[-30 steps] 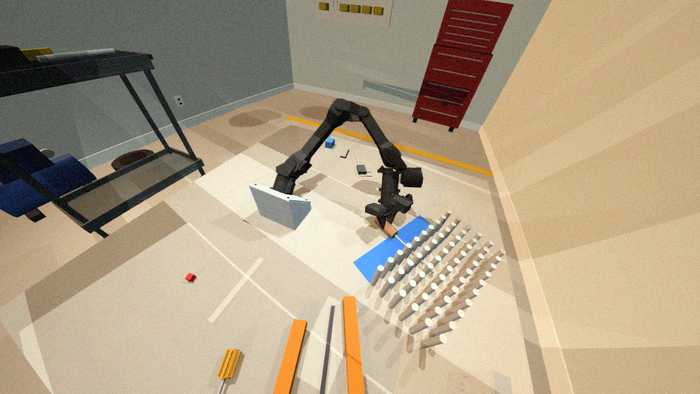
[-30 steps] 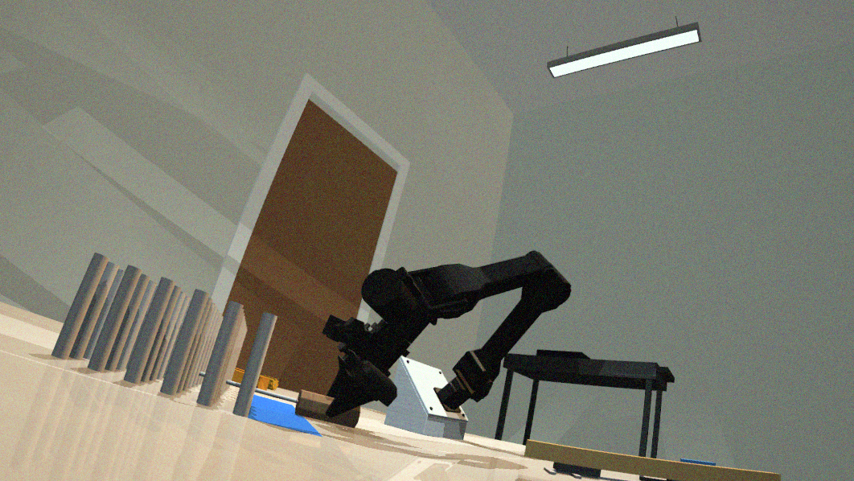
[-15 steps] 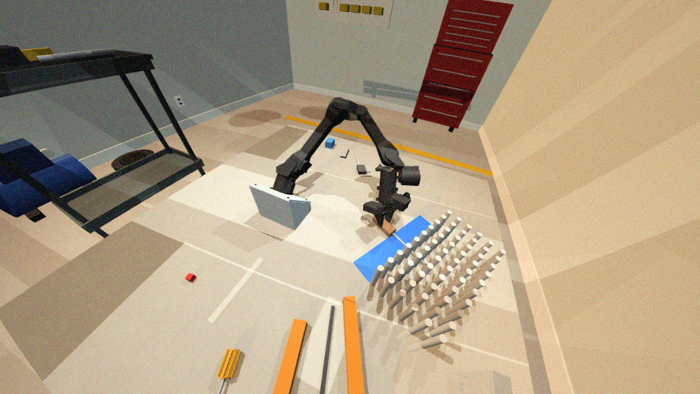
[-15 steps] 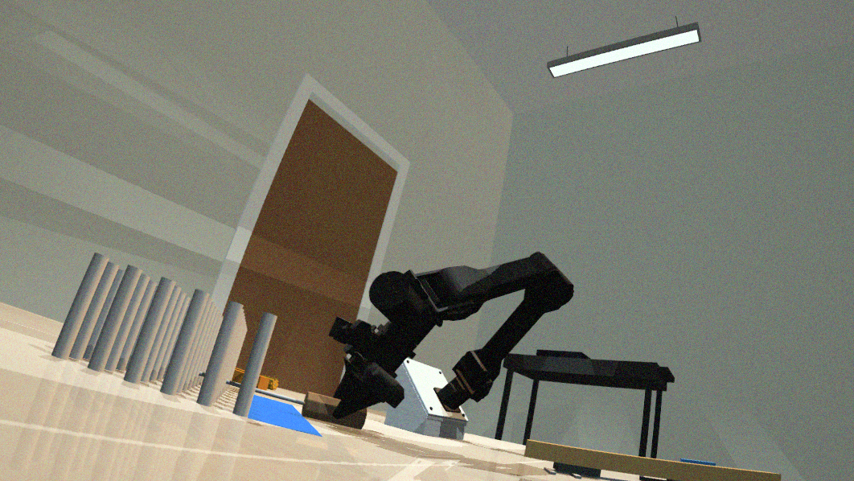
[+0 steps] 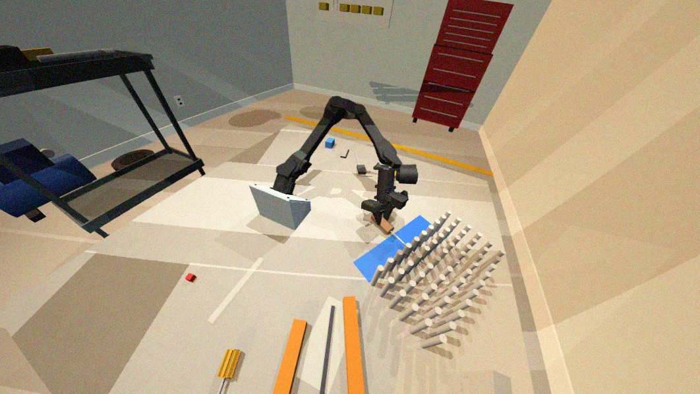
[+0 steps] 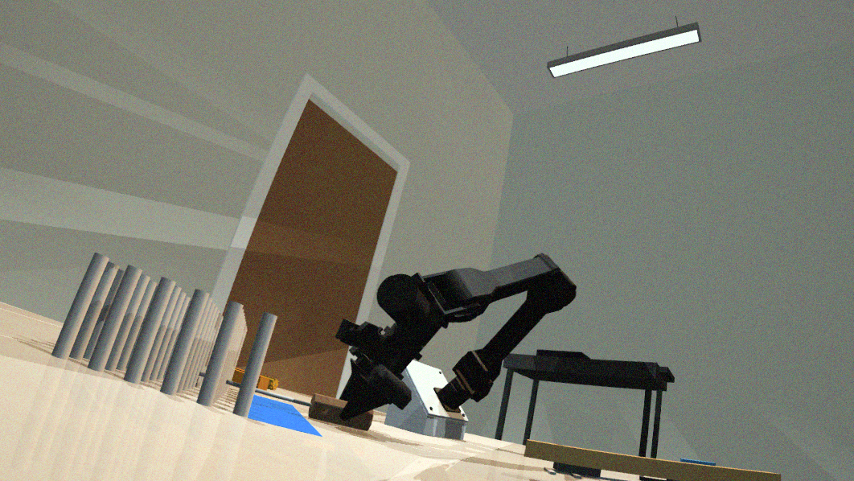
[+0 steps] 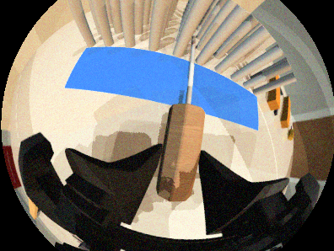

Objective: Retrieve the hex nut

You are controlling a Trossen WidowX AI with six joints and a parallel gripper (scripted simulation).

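Observation:
My gripper (image 5: 381,221) (image 6: 347,413) (image 7: 180,151) is shut on the wooden handle (image 5: 385,226) (image 6: 326,409) (image 7: 184,135) of a tool, low over the table before the taped strip. The tool's thin metal shaft (image 5: 397,238) (image 6: 276,395) (image 7: 191,80) crosses above the blue taped strip (image 5: 368,264) (image 6: 284,416) (image 7: 122,69) and enters between the front spacers. The pale spacers (image 5: 434,342) (image 6: 183,343) (image 7: 157,25) stand upright in several rows beyond the strip. The shaft's far end is hidden among them. I cannot make out the hex nut in any view.
Two orange bars (image 5: 291,357) (image 5: 353,342) flank a dark rod (image 5: 327,342) beside the field. A yellow-handled tool (image 5: 229,363) and a red block (image 5: 190,277) lie farther left. A blue cube (image 5: 329,142) sits behind the arm. The grey base (image 5: 274,207) stands left of the strip.

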